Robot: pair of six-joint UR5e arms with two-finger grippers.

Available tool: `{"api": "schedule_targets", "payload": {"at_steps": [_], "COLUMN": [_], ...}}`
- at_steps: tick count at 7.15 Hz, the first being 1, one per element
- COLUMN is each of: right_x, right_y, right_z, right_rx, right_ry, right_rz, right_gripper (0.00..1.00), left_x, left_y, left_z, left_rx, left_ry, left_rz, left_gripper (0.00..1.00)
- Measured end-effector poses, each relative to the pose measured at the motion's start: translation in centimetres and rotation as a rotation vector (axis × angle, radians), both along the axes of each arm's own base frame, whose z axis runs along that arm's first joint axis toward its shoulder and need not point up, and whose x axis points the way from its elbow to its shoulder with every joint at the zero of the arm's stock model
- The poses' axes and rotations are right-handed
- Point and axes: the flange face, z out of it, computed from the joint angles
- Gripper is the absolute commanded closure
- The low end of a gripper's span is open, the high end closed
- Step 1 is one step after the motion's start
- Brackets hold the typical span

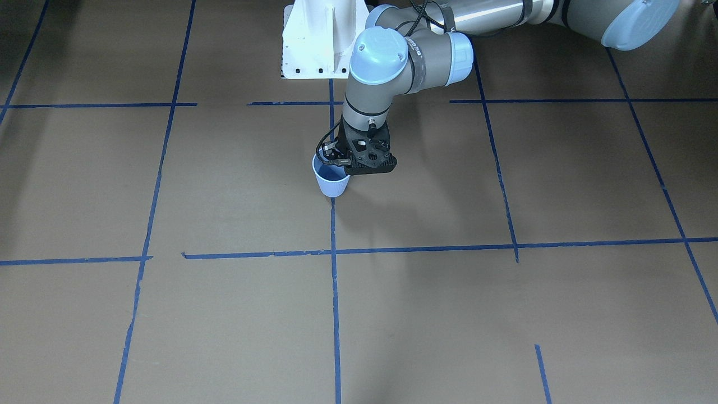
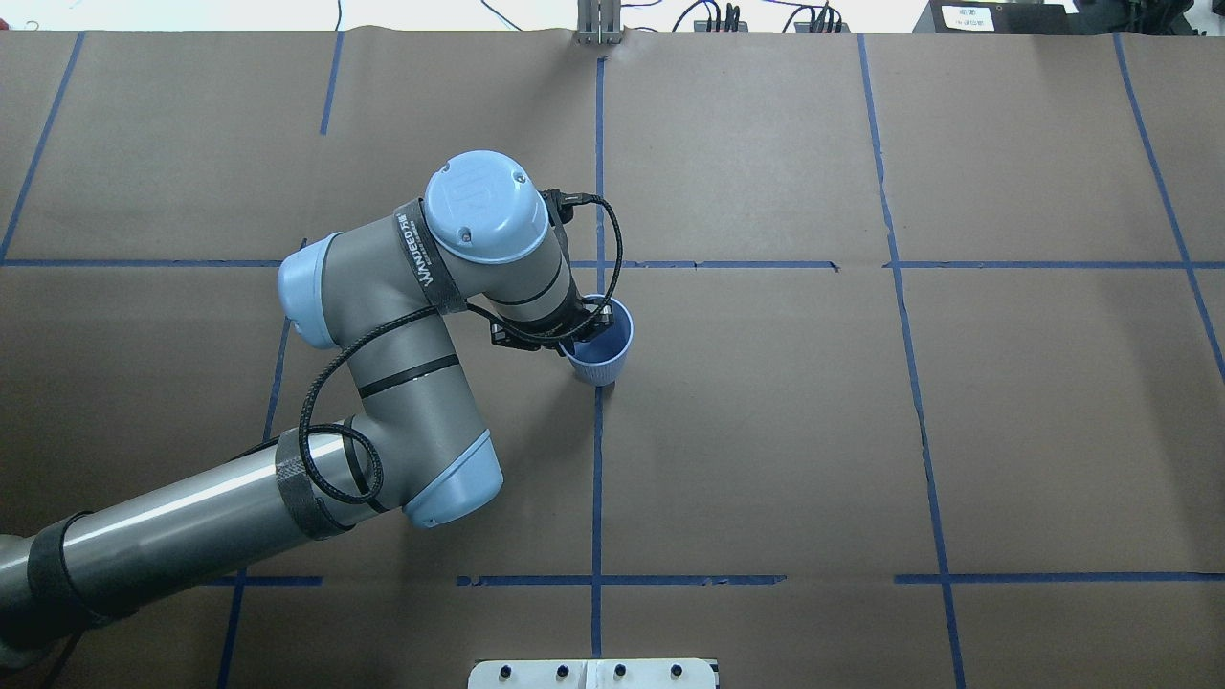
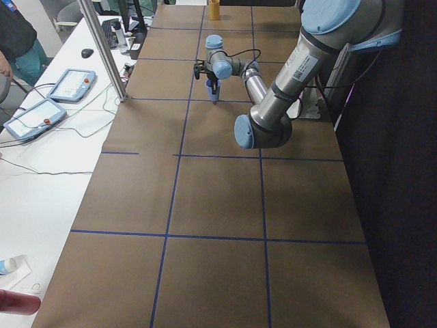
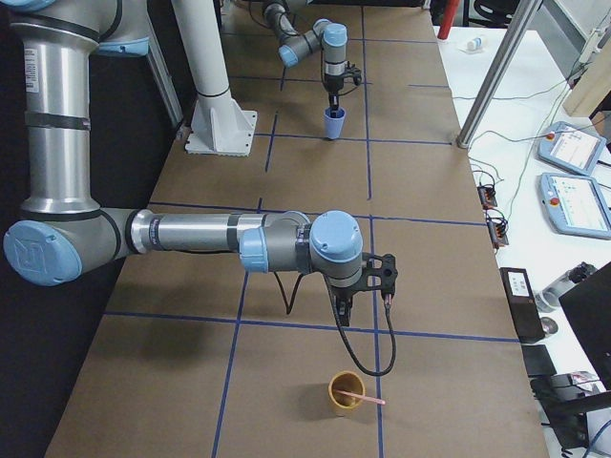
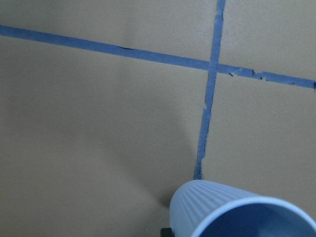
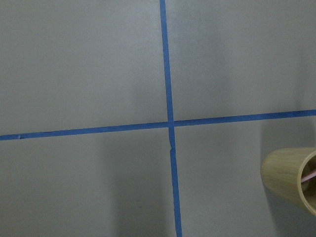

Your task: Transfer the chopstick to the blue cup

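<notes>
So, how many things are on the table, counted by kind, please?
Cups: 2, the blue cup and the tan cup
Chopsticks: 1, the chopstick, leaning in the tan cup
Total: 3

count: 2 robot arms, left arm [image 2: 383,383] and right arm [image 4: 191,234]; 1 blue cup [image 1: 332,179]; 1 tan cup [image 4: 347,392]; 1 chopstick [image 4: 370,399]; 2 teach pendants [image 4: 571,148] on the side bench
</notes>
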Motion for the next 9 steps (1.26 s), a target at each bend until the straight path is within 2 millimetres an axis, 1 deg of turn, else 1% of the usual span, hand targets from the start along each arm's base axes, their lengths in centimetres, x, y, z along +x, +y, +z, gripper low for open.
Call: {"api": "schedule_targets", "payload": {"at_steps": [4, 5, 6, 7, 8, 9], "right_x": [0.0, 0.0, 0.0, 0.0, 0.0, 0.0], "right_y": [0.0, 0.0, 0.0, 0.0, 0.0, 0.3], "right_z": [0.0, 0.0, 0.0, 0.0, 0.1, 0.4], "right_rx": [-0.001, -0.001, -0.001, -0.001, -0.002, -0.009], "right_ry": [-0.001, -0.001, -0.001, -0.001, 0.0, 0.002], "right_rz": [0.001, 0.001, 0.001, 0.001, 0.001, 0.001], "right_gripper": [0.0, 0.0, 0.0, 0.0, 0.0, 0.0], "left_x": [-0.2, -0.5, -1.4, -3.9, -7.8, -13.0], "left_y": [0.0, 0.0, -0.1, -0.2, 0.3, 0.7], "left_z": [0.2, 0.0, -0.6, -1.4, -1.8, -1.5], "left_rx": [0.003, 0.006, 0.009, -0.001, -0.006, 0.023], "left_ry": [-0.001, 0.001, 0.009, 0.012, 0.002, -0.02], "left_rz": [-0.002, -0.003, -0.009, -0.003, 0.019, 0.042], "left_gripper": [0.0, 0.0, 0.0, 0.0, 0.0, 0.0]}}
